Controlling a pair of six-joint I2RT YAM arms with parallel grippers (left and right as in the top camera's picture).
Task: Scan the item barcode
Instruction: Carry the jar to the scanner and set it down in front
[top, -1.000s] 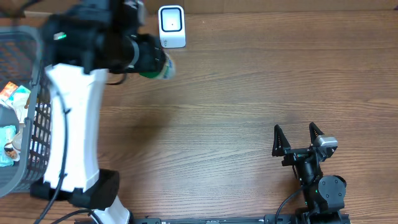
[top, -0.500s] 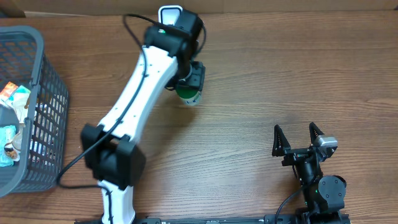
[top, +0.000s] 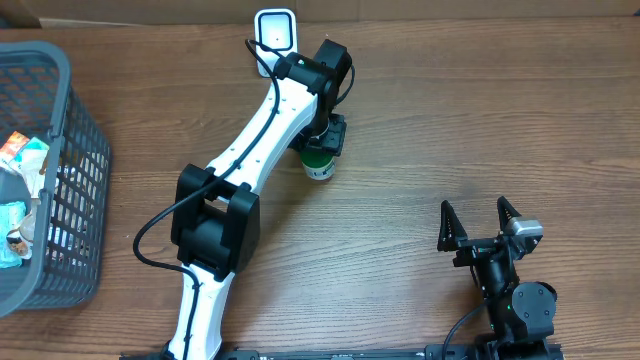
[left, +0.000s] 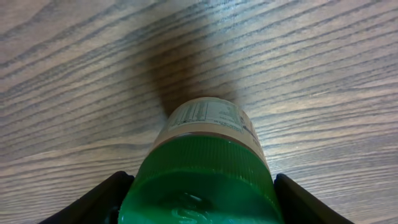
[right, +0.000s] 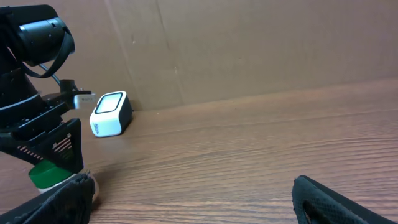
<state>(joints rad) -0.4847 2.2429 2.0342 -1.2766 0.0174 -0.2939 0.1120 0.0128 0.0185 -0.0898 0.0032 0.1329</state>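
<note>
Overhead: the bottle (top: 318, 166) is held under the left arm (top: 275, 120) at upper centre, green cap toward the wrist. The scanner (top: 275, 30) sits near, up and left of it. The right fingers (top: 447, 225) stand spread at lower right, well apart from both.

Left wrist: the left fingers (left: 102, 202) clamp the cap from both sides. The bottle's long axis points away toward the counter (left: 336, 68).

Right wrist: at frame left, the scanner lies up and right of the bottle.

Green-capped, white-labelled jar (top: 319, 167) near the white scanner (top: 274, 35).
</note>
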